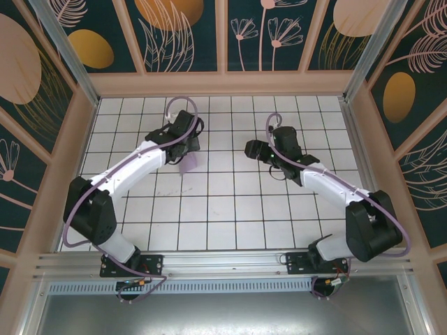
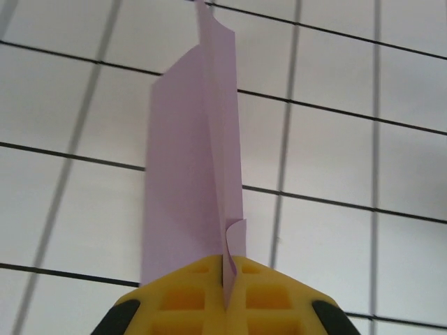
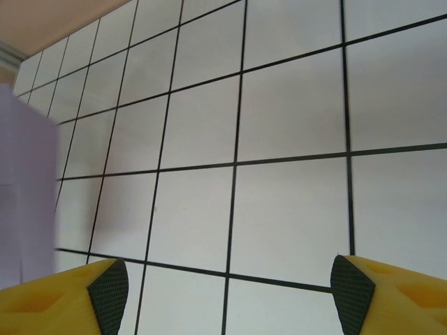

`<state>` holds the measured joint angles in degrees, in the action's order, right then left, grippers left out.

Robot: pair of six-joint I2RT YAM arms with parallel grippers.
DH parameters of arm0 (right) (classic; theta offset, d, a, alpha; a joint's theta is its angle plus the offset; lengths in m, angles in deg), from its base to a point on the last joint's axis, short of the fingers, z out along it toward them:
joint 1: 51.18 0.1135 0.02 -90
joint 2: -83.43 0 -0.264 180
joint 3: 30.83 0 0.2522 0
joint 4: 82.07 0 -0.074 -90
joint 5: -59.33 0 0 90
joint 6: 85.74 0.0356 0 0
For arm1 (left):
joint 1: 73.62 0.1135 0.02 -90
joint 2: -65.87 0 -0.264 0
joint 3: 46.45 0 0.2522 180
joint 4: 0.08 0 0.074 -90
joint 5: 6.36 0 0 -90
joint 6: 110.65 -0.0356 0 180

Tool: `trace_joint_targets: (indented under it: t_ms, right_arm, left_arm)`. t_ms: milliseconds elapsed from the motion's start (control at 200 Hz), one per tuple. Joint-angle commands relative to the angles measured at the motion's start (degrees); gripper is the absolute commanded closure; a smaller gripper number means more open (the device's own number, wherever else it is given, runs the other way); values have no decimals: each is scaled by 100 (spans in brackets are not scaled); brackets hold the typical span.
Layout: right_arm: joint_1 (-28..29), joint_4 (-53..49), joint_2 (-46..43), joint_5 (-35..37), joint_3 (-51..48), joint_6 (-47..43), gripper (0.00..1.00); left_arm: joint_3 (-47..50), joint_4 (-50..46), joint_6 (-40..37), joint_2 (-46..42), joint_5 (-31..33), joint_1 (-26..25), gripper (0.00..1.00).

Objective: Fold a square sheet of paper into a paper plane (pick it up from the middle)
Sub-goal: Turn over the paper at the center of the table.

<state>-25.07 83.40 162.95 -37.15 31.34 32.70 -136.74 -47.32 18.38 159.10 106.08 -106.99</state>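
**Left gripper**: jaws closed on the lilac paper. They pinch it at one short end, and the layers run into the seam between the yellow fingers. The paper is a broad, loosely folded sheet. Its long axis runs straight out from the jaws, in line with the gripper, and its other end hangs free over the tiled table. Whether that end touches the tiles cannot be told.

**Right gripper**: jaws wide open, nothing between the pads. In the right wrist view the paper stands at the left edge, outside the finger on that side. It therefore lies left of the jaw gap, not in it.

**Top view:** the paper sits left of centre, on the near side of the left gripper. The right gripper is to its right, well apart, and points left toward it.

**Judgement:** a second grip by the right arm depends on closing this sideways offset. The right jaws would need to travel left until the sheet's free part lies between the pads, which should close on its flat faces.

**Risk:** the thin paper may bend away on contact
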Motion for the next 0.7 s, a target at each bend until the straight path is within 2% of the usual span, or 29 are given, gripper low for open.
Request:
trace_joint_targets:
  t_ms: [0, 215, 325, 455, 696]
  right_arm:
    - [-75, -143, -157, 322, -116, 124, 21]
    - [-145, -222, -157, 356, -149, 212, 21]
    - [-188, -252, -157, 367, -167, 240, 21]
    - [-241, -292, -109, 329, -170, 257, 21]
    - [-324, -331, -8, 251, -185, 337, 21]
  left_arm:
    - [-307, -1286, -197, 458, 1353, -147, 93]
    - [-840, -1724, -4, 1842, 1982, -430, 93]
    - [-1060, -1707, -158, 2454, 1999, -589, 93]
    - [-1201, -1321, -329, 2825, 1667, -726, 92]
    - [-1038, -345, -369, 2922, 359, -858, 87]
